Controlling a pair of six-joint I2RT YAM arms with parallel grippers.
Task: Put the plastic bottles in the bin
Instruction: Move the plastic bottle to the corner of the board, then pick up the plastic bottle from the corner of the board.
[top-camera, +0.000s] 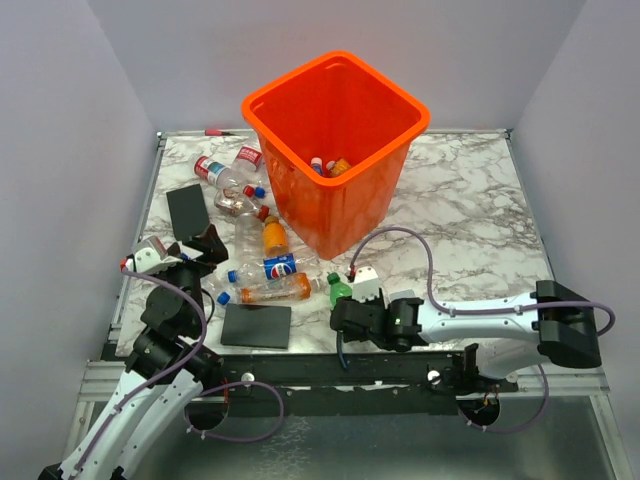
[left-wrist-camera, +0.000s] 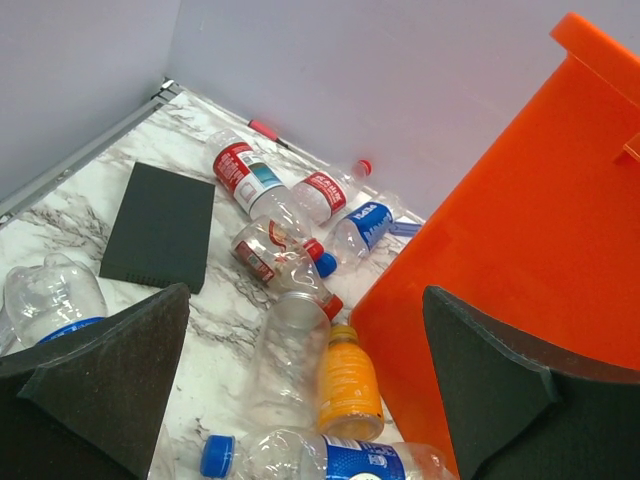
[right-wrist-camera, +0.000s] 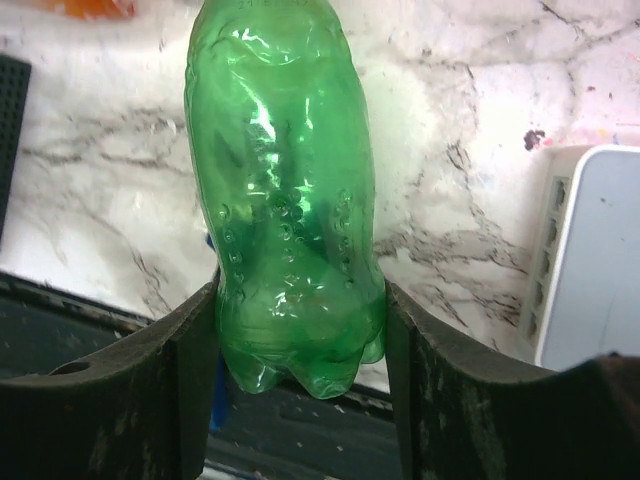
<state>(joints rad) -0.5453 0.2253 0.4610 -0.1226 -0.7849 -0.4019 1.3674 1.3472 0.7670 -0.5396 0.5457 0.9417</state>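
The green bottle (right-wrist-camera: 285, 200) sits base-first between my right gripper's (right-wrist-camera: 300, 330) fingers, which are shut on it. From above, that gripper (top-camera: 343, 312) holds the green bottle (top-camera: 339, 290) low over the table's near edge, in front of the orange bin (top-camera: 340, 205). Bottles (top-camera: 330, 166) lie at the bin's bottom. Several more plastic bottles (top-camera: 262, 235) lie scattered left of the bin. My left gripper (top-camera: 205, 245) hangs open over them. Its wrist view shows an orange bottle (left-wrist-camera: 348, 385) and a clear one (left-wrist-camera: 290, 350) between the wide-apart fingers (left-wrist-camera: 110, 375), beside the bin's wall (left-wrist-camera: 520, 230).
Two black pads lie on the marble, one at the left (top-camera: 187, 212) and one near the front edge (top-camera: 257, 325). A white box (top-camera: 365, 283) stands just right of the green bottle. A red marker (top-camera: 215, 132) lies by the back wall.
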